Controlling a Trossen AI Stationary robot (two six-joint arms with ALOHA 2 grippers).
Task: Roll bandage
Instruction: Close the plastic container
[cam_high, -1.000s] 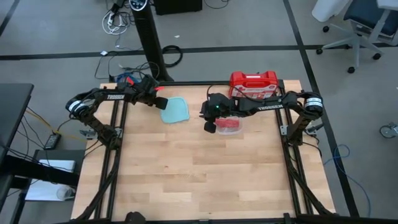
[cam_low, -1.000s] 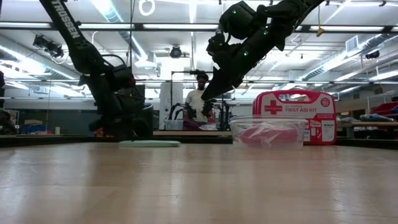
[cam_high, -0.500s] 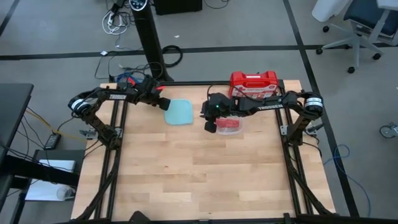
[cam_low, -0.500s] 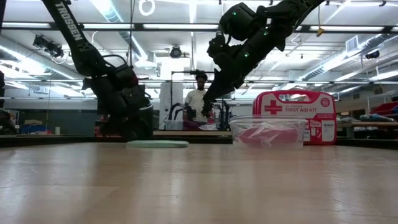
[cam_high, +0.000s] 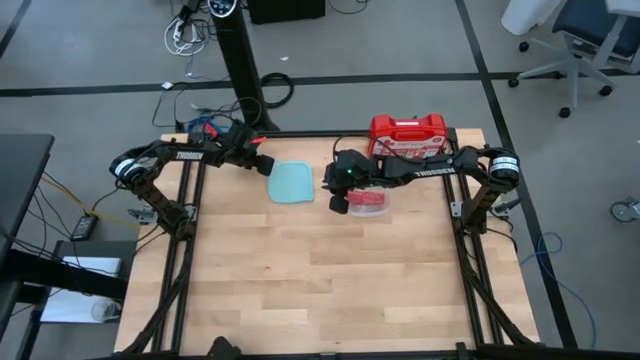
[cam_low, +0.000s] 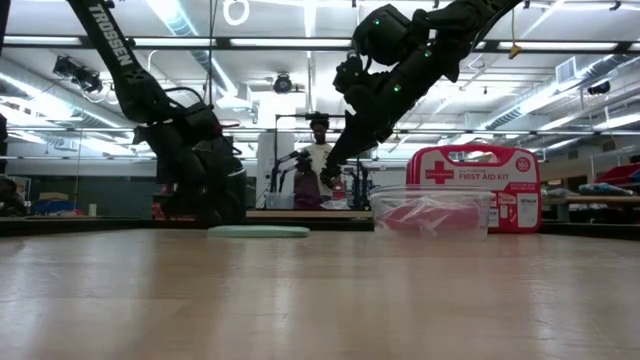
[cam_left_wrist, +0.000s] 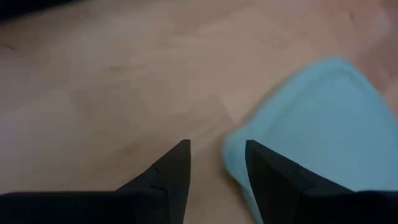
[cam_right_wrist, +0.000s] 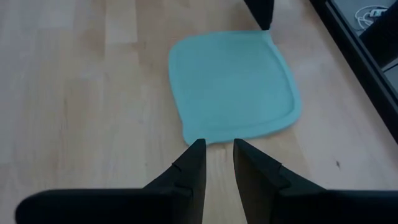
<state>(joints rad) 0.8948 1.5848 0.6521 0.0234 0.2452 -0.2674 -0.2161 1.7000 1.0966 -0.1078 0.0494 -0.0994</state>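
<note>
The red bandage lies in a clear container at the table's far middle, in front of the red first-aid case. A pale blue lid lies flat on the table to the container's left. My left gripper is open at the lid's far left corner. My right gripper hovers above the table between lid and container. In the right wrist view its fingers stand a narrow gap apart with nothing between them. My left gripper meets the lid at its far left corner, which lies between the two open fingers. One finger is against the lid's edge there. The fingers slant down from the table's left. The lid stays flat on the table.
The first-aid case stands at the far edge, behind the container. Black frame rails run along the table's left and right sides. Bare wood fills the near half of the table. In the low view a person shows in the room beyond.
The lid has slid flat along the table toward the right, nearer the container, with my left gripper's fingers following at its corner. My left gripper has tipped slightly while its arm has moved a little to the right.
</note>
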